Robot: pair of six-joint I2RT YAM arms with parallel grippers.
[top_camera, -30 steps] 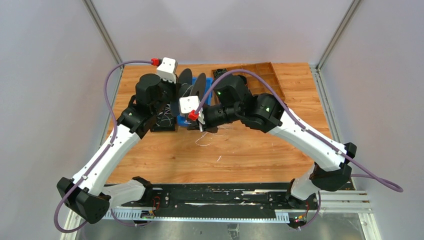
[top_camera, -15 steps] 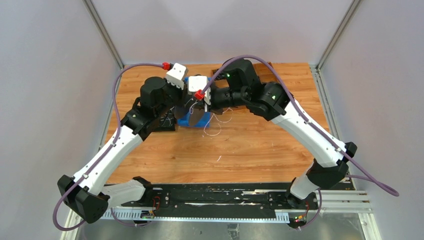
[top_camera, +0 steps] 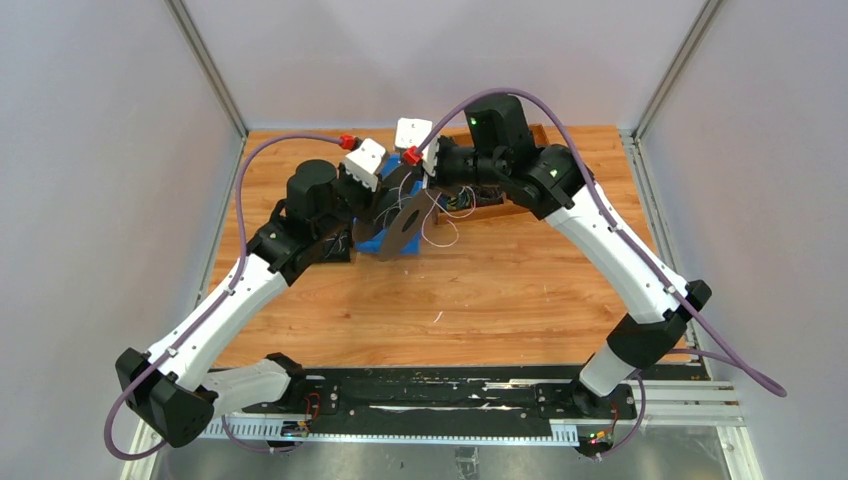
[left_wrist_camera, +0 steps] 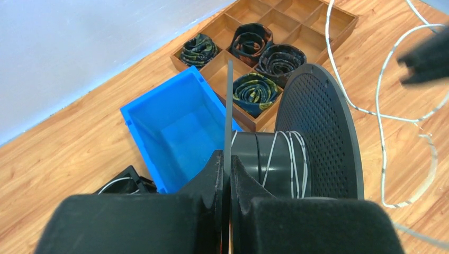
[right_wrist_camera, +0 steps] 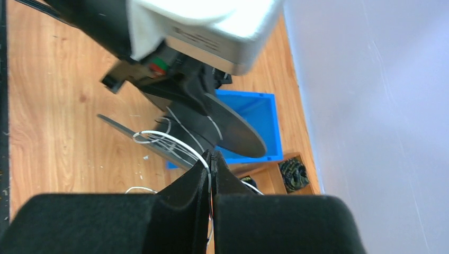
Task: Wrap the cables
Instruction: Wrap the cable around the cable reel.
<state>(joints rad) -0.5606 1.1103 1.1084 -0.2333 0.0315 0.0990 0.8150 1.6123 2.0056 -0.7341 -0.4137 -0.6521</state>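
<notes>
My left gripper [left_wrist_camera: 227, 159] is shut on the thin edge of one flange of a black spool [left_wrist_camera: 320, 132] and holds it over the blue bin [left_wrist_camera: 174, 127]. A few turns of the whitish cable [left_wrist_camera: 288, 159] lie round the spool's hub. In the top view the left gripper [top_camera: 385, 203] and spool [top_camera: 402, 228] are at the table's back middle. My right gripper [right_wrist_camera: 210, 159] is shut on the cable [right_wrist_camera: 174, 140] just right of the spool; in the top view the right gripper [top_camera: 432, 192] is there too. Loose cable loops [top_camera: 440, 233] hang and lie beneath.
A wooden compartment tray [left_wrist_camera: 296, 21] with several small black coils [left_wrist_camera: 254, 90] stands behind the spool, against the back wall. A small black box [top_camera: 330, 250] with wire sits left of the blue bin [top_camera: 372, 240]. The two wrists are close together.
My right gripper has moved back and to the right with the cable. My left wrist has turned a little and shifted the spool slightly over the blue bin.
</notes>
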